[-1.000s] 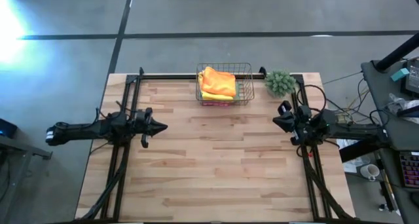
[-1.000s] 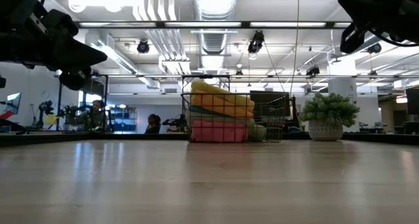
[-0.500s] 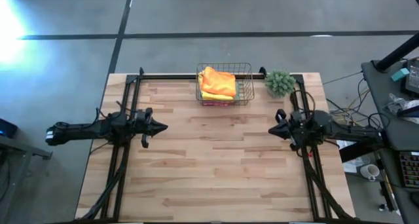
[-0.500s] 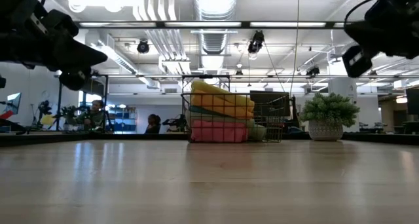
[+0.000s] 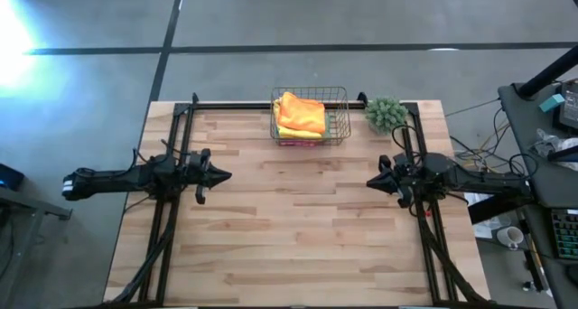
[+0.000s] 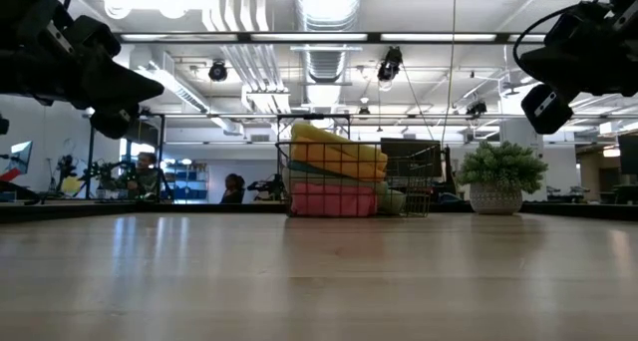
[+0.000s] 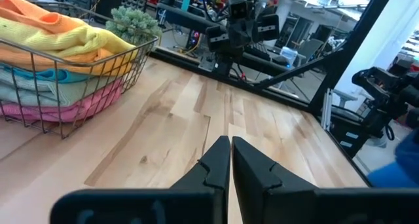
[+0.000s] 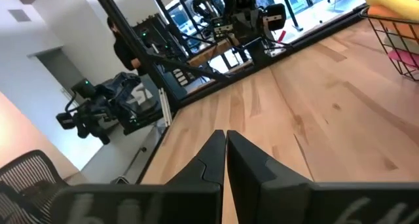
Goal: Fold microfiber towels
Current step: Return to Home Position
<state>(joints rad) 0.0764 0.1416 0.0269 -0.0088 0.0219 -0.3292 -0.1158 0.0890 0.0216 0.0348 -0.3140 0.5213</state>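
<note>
The microfiber towels (image 5: 300, 114) lie folded in a stack inside a copper wire basket (image 5: 340, 116) at the table's far middle: orange on top, then yellow, teal and pink (image 6: 331, 199) at the bottom. My left gripper (image 5: 226, 175) hovers shut over the table's left side, pointing level toward the right. My right gripper (image 5: 371, 182) hovers shut over the right side, pointing level toward the left. Both are far from the basket and hold nothing; the wrist views show their fingertips (image 7: 230, 143) (image 8: 224, 136) together.
A small green fuzzy plant (image 5: 386, 114) stands right of the basket at the far edge. Black arm frames (image 5: 176, 146) run along the table's left and right sides. Bare wood (image 5: 298, 219) spreads between the grippers and toward the near edge.
My right gripper has turned slightly and now points level at the table's left, sinking a little and rolling. It has stayed shut. The towels and basket have not moved.
</note>
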